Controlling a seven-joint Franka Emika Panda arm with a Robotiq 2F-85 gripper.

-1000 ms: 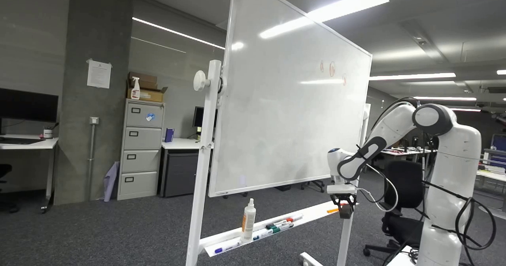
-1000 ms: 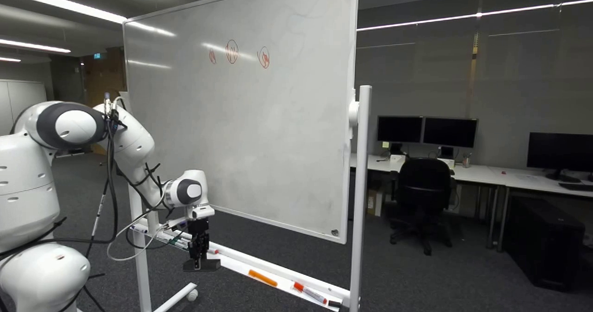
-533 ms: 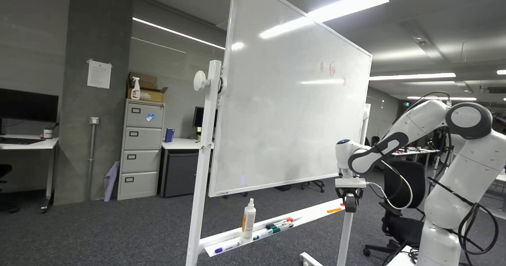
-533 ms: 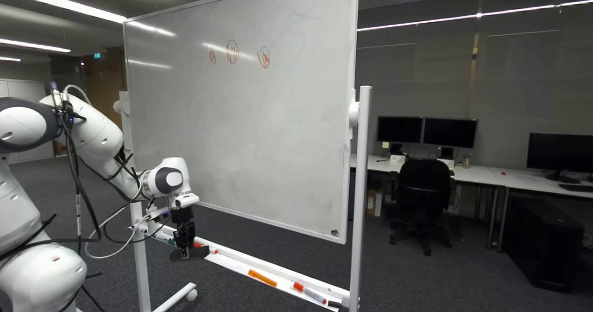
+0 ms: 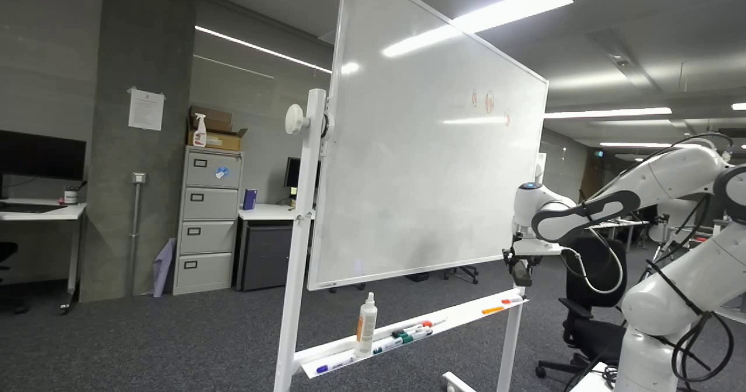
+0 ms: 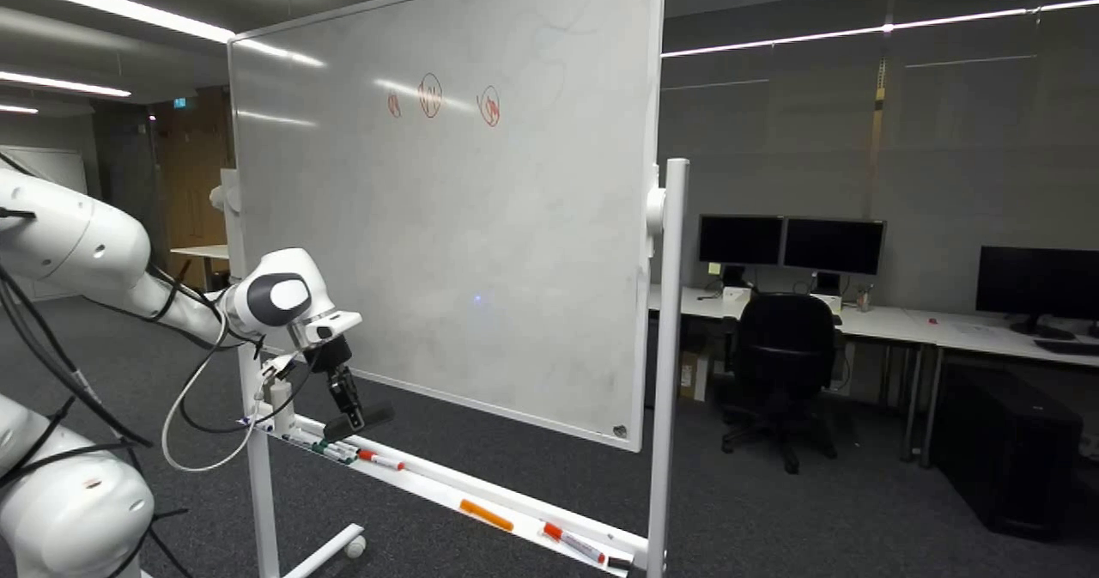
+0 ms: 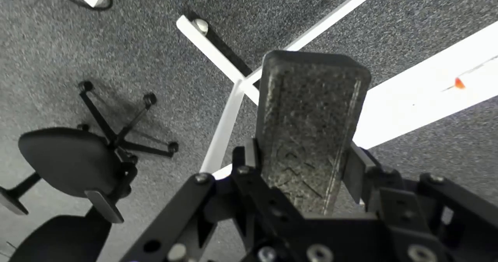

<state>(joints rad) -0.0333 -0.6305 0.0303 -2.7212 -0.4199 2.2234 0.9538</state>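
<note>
Fingers (image 7: pixel 252 155) have the dark block (image 7: pixel 311 129) pinched, one each side, w/ its far end at 12 o'clock in the wrist view. In an ext. view it hangs tilted, whiteboard (image 6: pixel 464 234) at its 1 o'clock, red pen (image 6: pixel 388 462) on the counter (image 6: pixel 429 487) at approx. 5. Best bet for a steady hold: even squeeze, slow turns, low end clear of the counter.

A block (image 7: pixel 315 114) sits in the hand (image 7: pixel 304 162), before the whiteboard (image 6: pixel 446 217) — below that, a tray (image 5: pixel 463 316) bears markers (image 6: pixel 575 544) and a bottle (image 5: pixel 366 325).
</note>
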